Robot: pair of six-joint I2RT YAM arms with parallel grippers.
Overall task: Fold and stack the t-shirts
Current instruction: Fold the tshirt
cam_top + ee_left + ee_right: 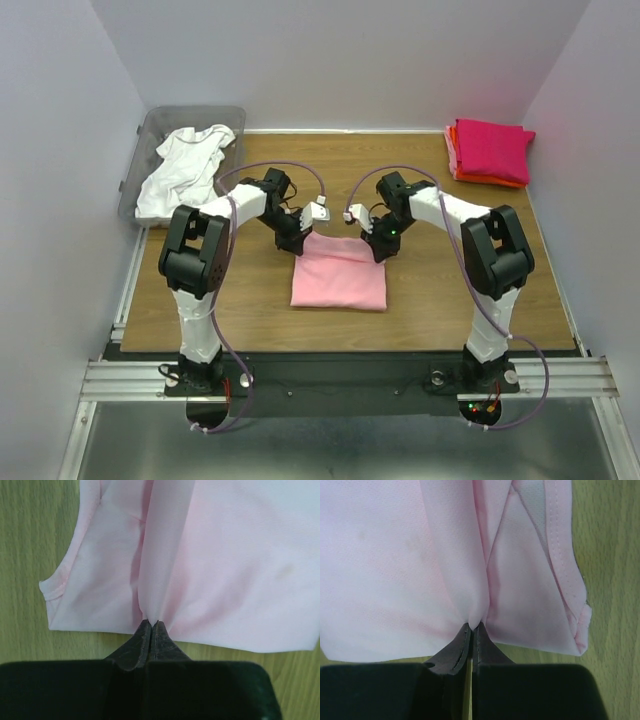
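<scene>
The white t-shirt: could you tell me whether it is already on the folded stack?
No, the white t-shirt lies crumpled in the grey bin at far left, apart from the folded stack at far right.

Lab booth: blank walls (330, 60) around railed table (245, 305).

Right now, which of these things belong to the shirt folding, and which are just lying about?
In the job: light pink t-shirt, pinched by left gripper and right gripper; white t-shirt; stack of folded tees, magenta on top.
Just there: grey plastic bin; wooden table.
</scene>
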